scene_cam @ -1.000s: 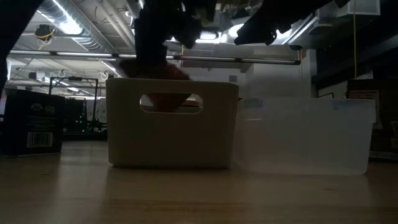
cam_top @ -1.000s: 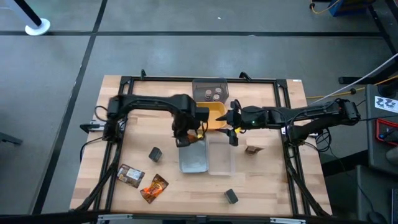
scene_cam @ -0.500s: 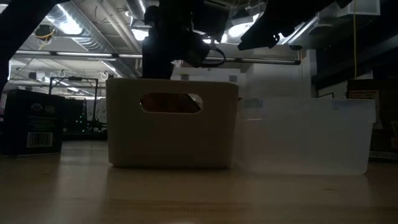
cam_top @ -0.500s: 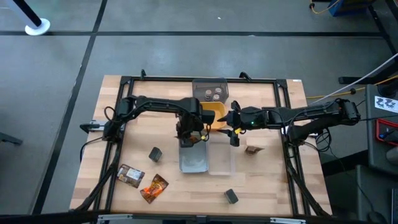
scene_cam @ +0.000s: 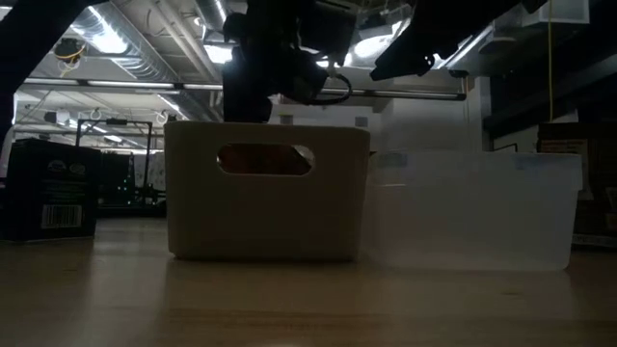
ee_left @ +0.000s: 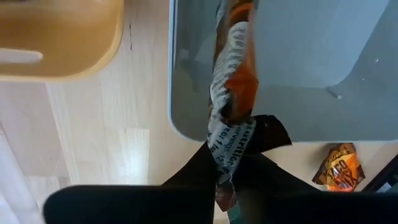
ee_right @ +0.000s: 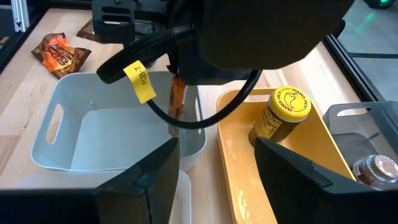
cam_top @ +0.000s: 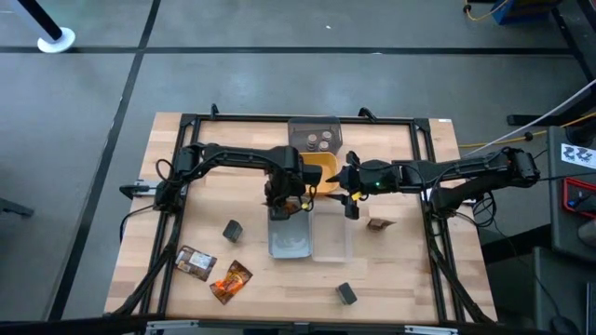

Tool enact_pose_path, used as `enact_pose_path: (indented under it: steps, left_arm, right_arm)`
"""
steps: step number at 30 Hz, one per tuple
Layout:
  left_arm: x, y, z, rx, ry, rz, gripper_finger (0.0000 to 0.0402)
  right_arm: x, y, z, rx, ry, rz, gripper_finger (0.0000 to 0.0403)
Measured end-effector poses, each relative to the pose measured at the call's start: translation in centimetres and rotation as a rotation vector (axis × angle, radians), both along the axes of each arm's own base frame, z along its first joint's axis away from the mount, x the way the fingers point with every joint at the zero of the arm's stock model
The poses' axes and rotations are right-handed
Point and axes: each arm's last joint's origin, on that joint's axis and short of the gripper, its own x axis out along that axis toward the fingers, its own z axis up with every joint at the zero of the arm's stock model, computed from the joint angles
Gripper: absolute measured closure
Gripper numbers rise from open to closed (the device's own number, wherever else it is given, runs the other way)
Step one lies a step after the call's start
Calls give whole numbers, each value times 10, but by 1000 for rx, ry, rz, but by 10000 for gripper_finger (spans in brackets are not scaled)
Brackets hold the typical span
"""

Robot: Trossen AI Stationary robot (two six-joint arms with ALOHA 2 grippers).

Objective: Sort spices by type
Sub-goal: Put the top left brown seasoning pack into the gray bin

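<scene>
High view shows the wooden table (cam_top: 186, 214) ringed by a black frame, with the trays bunched at its middle: the grey tray (cam_top: 314, 133) at the far edge, the yellow tray (cam_top: 321, 167) just in front of it, then the pale-blue tray (cam_top: 291, 237) and the clear tray (cam_top: 332, 237) side by side, walls touching. Bare wood lies open on both sides of this cluster and along the near edge.

Loose spices sit out there: a dark cube box (cam_top: 233, 230) left of the pale-blue tray, a brown foil packet (cam_top: 196, 263) and an orange foil packet (cam_top: 231, 280) near the left front, another dark cube box (cam_top: 346, 294) near the front edge, and a brown packet (cam_top: 379, 223) right of the clear tray.

Reaching in from the left, the left gripper (cam_top: 284, 200) hangs over the far end of the pale-blue tray, fingers pinching an orange-and-white packet (ee_left: 231, 93) that dangles upright into the tray.

Stretched in from the right, the right gripper (cam_top: 346, 191) hovers over the gap between yellow and clear trays, jaws apart and empty. A yellow-lidded jar (ee_right: 280, 115) stands in the yellow tray.
</scene>
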Motion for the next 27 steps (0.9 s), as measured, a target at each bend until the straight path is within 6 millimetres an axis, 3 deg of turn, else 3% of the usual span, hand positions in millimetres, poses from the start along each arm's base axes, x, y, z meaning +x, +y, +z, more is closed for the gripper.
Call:
enact_pose_path:
  steps: [14,22,27]
  left_arm:
    - [7,1,-1,32,-69,-19,285]
    - [5,1,1,34,-72,-12,277]
    - [3,1,14,36,-110,-29,276]
  right_arm:
    - [0,0,-1,0,8,1,194]
    - [-1,0,-2,0,24,2,194]
    - [-1,0,-2,0,23,2,194]
